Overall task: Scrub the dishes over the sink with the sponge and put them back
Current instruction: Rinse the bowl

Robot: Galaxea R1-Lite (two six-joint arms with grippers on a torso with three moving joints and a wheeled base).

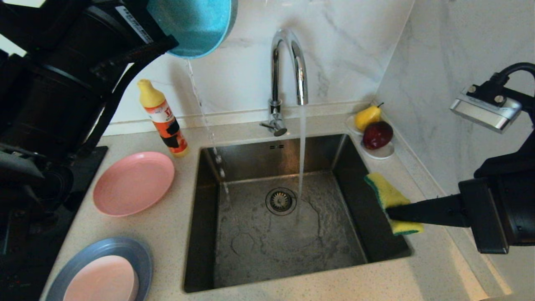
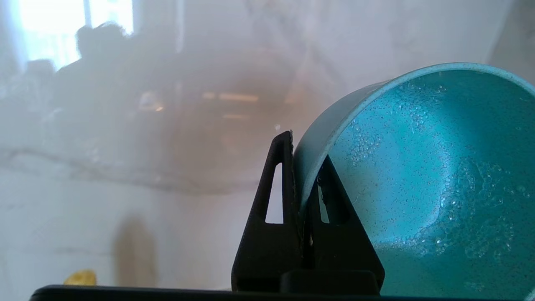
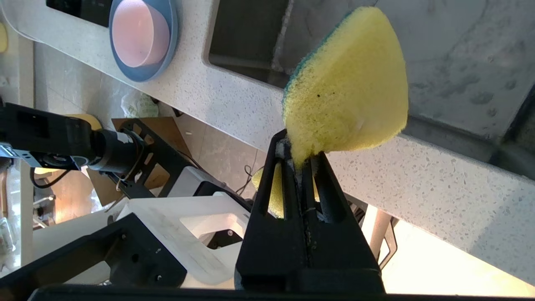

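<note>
Pouring water into the sink (image 1: 288, 267), the left gripper (image 1: 167, 44) holds the teal bowl (image 1: 194, 25) tipped high above the counter, likely draining it; the right gripper (image 1: 393, 213) pinches the sponge (image 1: 386, 194) at the sink's right edge. Left wrist view: closed fingers (image 2: 280, 184) clamp the bowl's rim, its soapy inside facing sideways. Right wrist view: the sponge's long axis runs outward from the closed fingers (image 3: 288, 184).

Kitchen: sink (image 1: 200, 234), tap (image 1: 288, 62), dishes.

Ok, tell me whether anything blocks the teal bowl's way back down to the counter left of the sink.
Nothing visible does. The left gripper holds the teal bowl tilted, draining into the sink. The counter between the salmon-pink plate and the sink lies bare; the detergent bottle stands behind it.
</note>
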